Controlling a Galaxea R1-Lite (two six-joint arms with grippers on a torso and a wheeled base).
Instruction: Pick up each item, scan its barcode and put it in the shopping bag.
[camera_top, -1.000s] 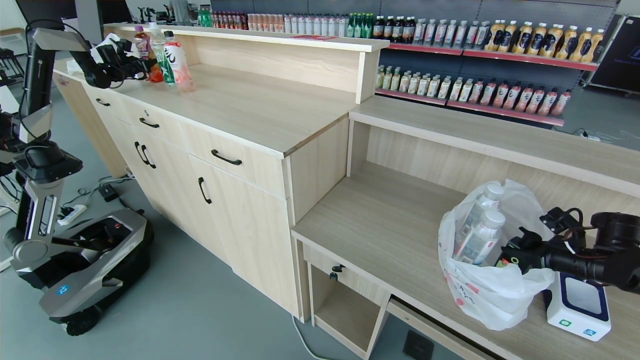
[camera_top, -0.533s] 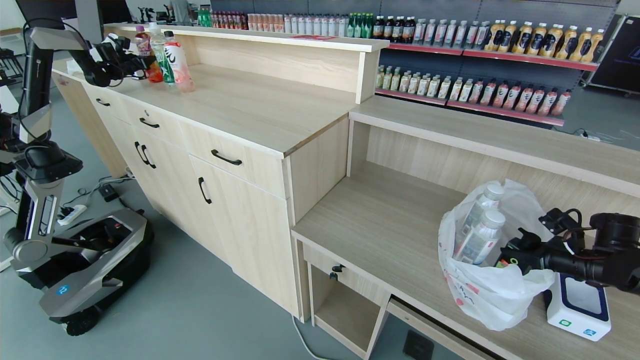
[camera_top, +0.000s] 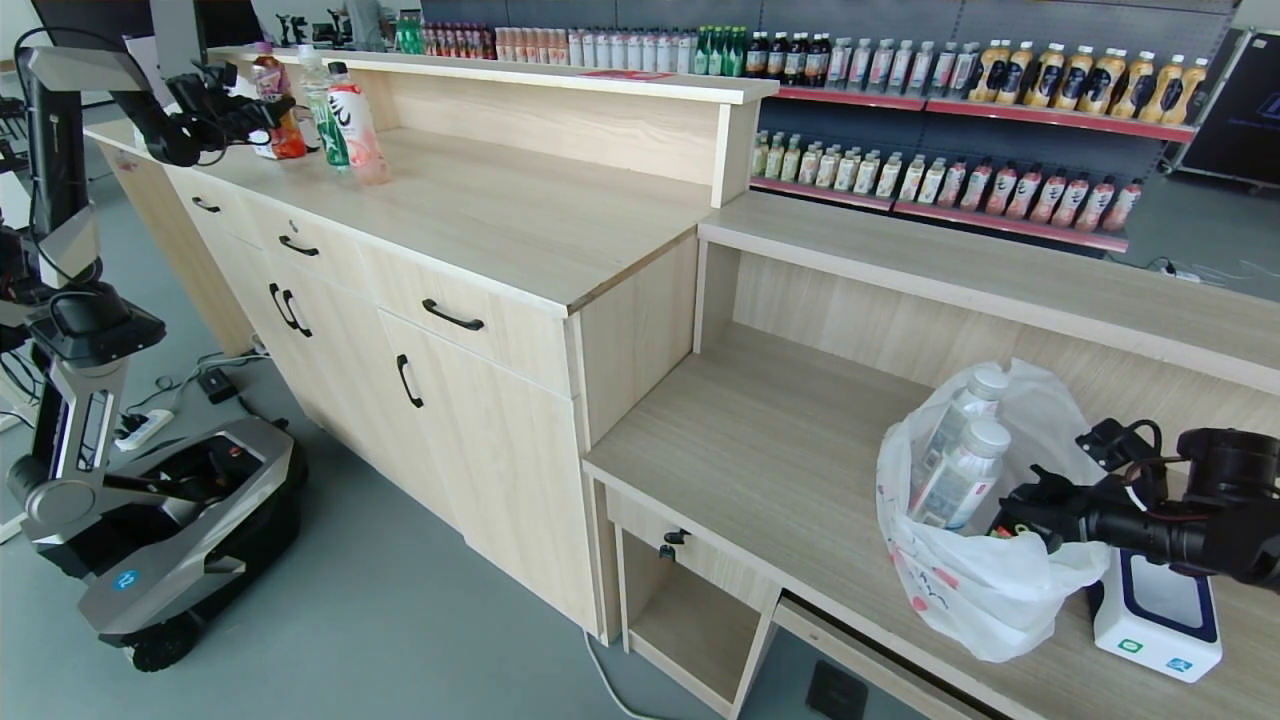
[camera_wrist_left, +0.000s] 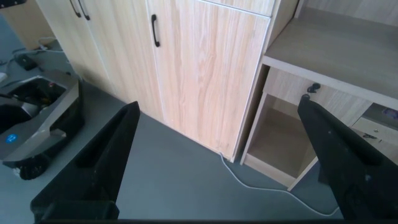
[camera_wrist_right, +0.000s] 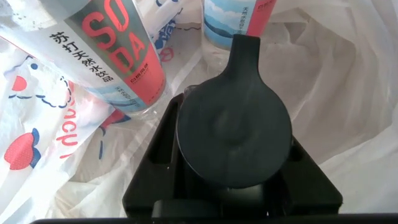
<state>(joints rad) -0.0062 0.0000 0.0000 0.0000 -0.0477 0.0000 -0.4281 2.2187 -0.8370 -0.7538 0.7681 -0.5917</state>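
A white plastic shopping bag (camera_top: 985, 590) stands on the lower desk with two clear bottles (camera_top: 960, 470) upright in it. My right gripper (camera_top: 1030, 505) reaches into the bag's mouth from the right and is shut on an item with a round black lid. Beside it in the bag are a red-labelled soda bottle (camera_wrist_right: 115, 50) and a blue-labelled bottle (camera_wrist_right: 233, 22). My left gripper (camera_wrist_left: 217, 102) hangs open over the floor in front of the cabinet doors, with nothing between its fingers. Two bottles (camera_top: 345, 120) stand on the upper counter at the far left.
A second robot (camera_top: 150, 500) stands at the left; its gripper (camera_top: 235, 105) holds a red-drink bottle (camera_top: 272, 110) over the counter. A white scanner box (camera_top: 1155, 610) sits right of the bag. Shelves of bottles (camera_top: 950, 180) line the back wall.
The second robot's arm has lifted the red-drink bottle up and to the left, away from the other two bottles. My right gripper has edged slightly deeper into the bag.
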